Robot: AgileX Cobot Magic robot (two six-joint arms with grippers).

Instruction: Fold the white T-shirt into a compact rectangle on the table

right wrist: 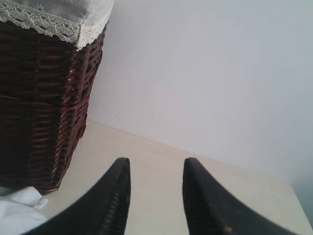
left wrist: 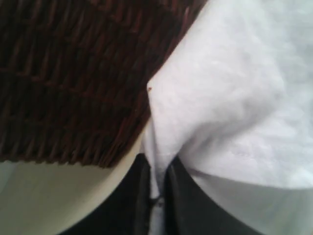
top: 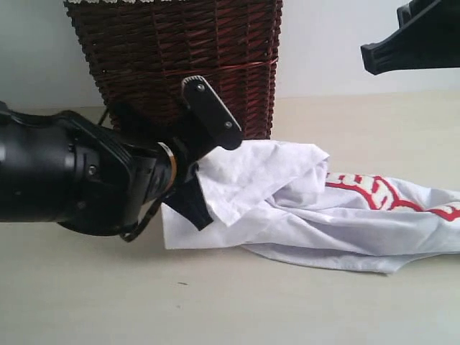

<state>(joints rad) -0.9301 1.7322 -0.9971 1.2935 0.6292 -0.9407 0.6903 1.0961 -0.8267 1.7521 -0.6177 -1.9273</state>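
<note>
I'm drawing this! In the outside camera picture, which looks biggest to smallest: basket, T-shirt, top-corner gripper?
1. Basket and white T-shirt: look about alike, can't rank.
2. Right gripper: smallest, partly out of frame.

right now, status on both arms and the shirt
Left fingers shut on an edge of the white T-shirt. Right fingers open, empty, raised. Shirt crumpled on the table, not folded. Wicker basket right behind the grasp.

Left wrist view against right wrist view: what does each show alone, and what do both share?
Left wrist only: the left gripper pinched shut on a fold of the white T-shirt. Right wrist only: the right gripper open and empty, the lace-trimmed liner, the wall. Both: the wicker basket, the table, and some shirt cloth.
</note>
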